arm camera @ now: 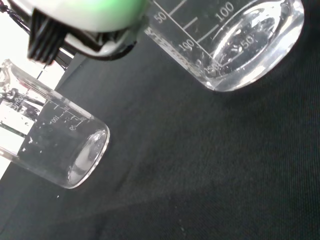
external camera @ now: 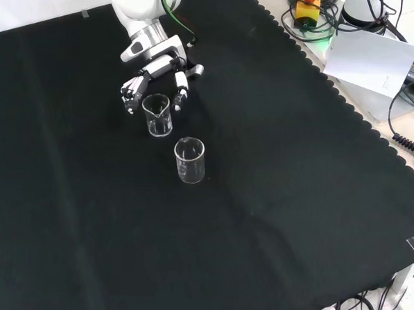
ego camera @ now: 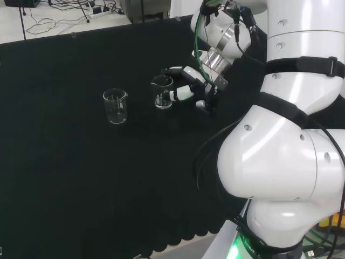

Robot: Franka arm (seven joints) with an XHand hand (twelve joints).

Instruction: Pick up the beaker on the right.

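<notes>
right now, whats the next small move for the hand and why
Probably curl the fingers in around the near beaker. In the front view the hand flanks it on both sides but looks not yet closed, and it stands on the cloth. The other beaker stands apart.

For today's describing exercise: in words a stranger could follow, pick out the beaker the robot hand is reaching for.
In the head view, start at the big white arm on the right and follow it down to the hand over the black cloth. Two clear glass beakers stand there; the target beaker sits between the hand's fingers. The other beaker stands alone farther left, untouched.
</notes>
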